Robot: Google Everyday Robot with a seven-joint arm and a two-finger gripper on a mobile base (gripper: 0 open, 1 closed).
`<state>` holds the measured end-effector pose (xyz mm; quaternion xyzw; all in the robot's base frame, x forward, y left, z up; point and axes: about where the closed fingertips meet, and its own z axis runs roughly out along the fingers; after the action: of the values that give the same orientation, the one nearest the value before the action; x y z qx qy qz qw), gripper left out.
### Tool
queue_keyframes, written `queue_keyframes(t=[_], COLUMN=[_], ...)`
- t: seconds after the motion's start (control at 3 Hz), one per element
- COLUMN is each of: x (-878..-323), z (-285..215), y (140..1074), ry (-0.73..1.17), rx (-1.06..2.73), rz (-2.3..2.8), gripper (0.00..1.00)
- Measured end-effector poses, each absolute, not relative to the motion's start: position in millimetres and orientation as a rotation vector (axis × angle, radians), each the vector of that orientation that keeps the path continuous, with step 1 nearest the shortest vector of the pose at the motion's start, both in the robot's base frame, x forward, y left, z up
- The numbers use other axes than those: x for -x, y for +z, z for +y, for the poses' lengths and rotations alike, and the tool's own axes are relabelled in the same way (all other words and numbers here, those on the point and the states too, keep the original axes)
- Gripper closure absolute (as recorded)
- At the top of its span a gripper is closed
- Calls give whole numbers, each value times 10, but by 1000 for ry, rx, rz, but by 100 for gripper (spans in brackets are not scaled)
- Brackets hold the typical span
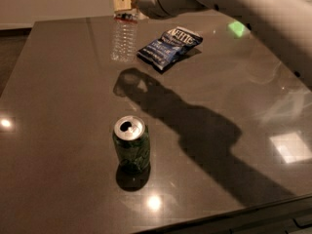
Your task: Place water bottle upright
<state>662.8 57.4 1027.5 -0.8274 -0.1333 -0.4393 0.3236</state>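
We see the small clear ribbed plastic water bottle [123, 40] upright at the far side of the dark glossy surface [58, 106], just to the left of a crumpled blue chip bag [168, 47]. We cannot say for sure whether its base touches the surface. The end effector [126, 1] of the white robot arm [234, 4] is at the upper part of the bottle, just above the red-blue label band. We think it is there because holding the bottle by its body lets it hang straight, so the bottle comes down on its base and does not tip.

The cap of the bottle is out of view, and the upper part of the end effector is cut off by the edge of the view. For this reason we cannot tell if it is clamped on the bottle or loose around it. The green aluminium soda can [131, 145], with its tab opening showing, stands well apart, nearer to the camera. The long shadow of the arm passes beside the can.
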Motion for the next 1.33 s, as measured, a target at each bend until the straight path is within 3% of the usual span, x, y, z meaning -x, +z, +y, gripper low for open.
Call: queue_keyframes(t=[0.67, 1.33], x=[-6483, -6288], z=[852, 943], y=[10151, 10077], ry=[-1084, -1237], rx=[1971, 1837], rz=[-632, -1008], gripper=[100, 100])
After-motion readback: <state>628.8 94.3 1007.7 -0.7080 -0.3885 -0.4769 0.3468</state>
